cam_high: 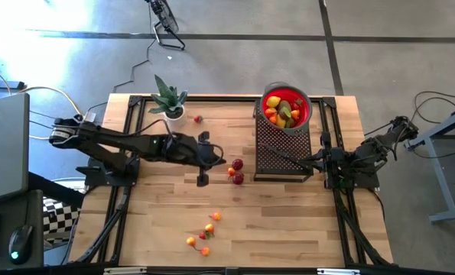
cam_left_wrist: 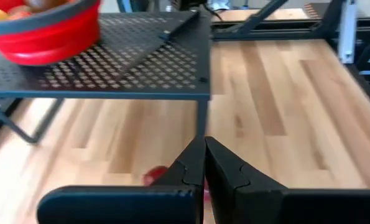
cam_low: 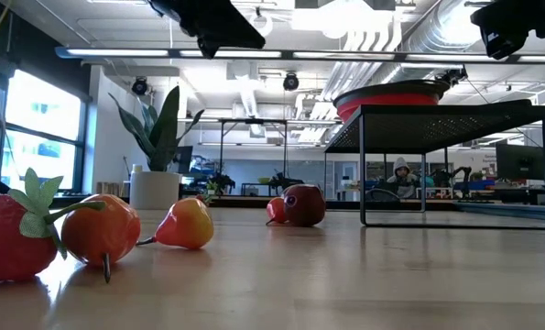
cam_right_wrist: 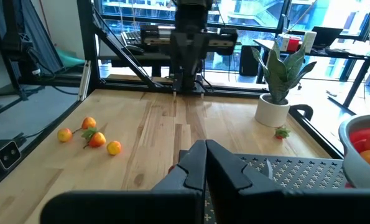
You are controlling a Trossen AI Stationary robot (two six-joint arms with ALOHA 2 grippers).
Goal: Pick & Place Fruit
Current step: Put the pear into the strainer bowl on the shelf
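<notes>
Three red fruits (cam_high: 236, 171) lie on the wooden table just left of the black perforated rack (cam_high: 283, 145). A red bowl (cam_high: 286, 108) holding several fruits stands on the rack's far end. Several small orange and red fruits (cam_high: 204, 233) lie near the table's front edge, and these orange and red fruits (cam_right_wrist: 91, 135) also show in the right wrist view. My left gripper (cam_high: 212, 160) hovers shut above the table beside the three red fruits, one red fruit (cam_left_wrist: 153, 176) showing just past its fingers (cam_left_wrist: 191, 168). My right gripper (cam_high: 319, 160) waits shut at the rack's right side.
A potted green plant (cam_high: 170, 103) stands at the far left, with a small strawberry (cam_high: 199, 119) on the table beside it. Black frame rails (cam_high: 124, 206) run along both table sides. Bare wood (cam_high: 288, 221) lies between the near fruits and the rack.
</notes>
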